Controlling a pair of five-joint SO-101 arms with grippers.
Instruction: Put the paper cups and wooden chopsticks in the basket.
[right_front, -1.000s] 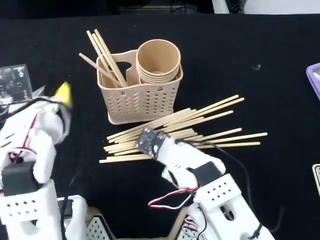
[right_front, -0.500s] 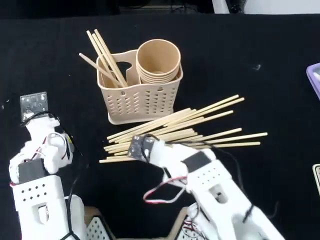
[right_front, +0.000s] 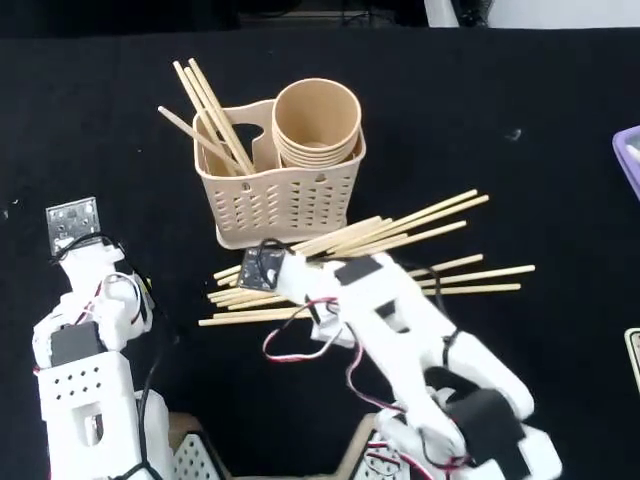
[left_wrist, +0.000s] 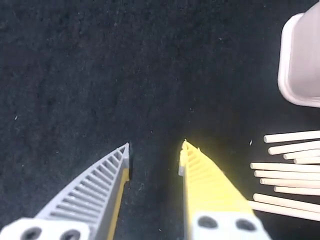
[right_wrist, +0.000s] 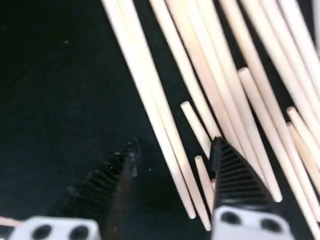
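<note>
No readable text, labels, numbers or signs on anything here.

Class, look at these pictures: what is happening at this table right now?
Two robot arms are filling a basket. The paper cups sit stacked in one compartment, and a few upright chopsticks lean in another. Most of the loose chopsticks lie on the table in front of it. The right gripper is open, low over one end of that pile, gripping nothing yet. The left gripper is open over bare table, empty.
</note>
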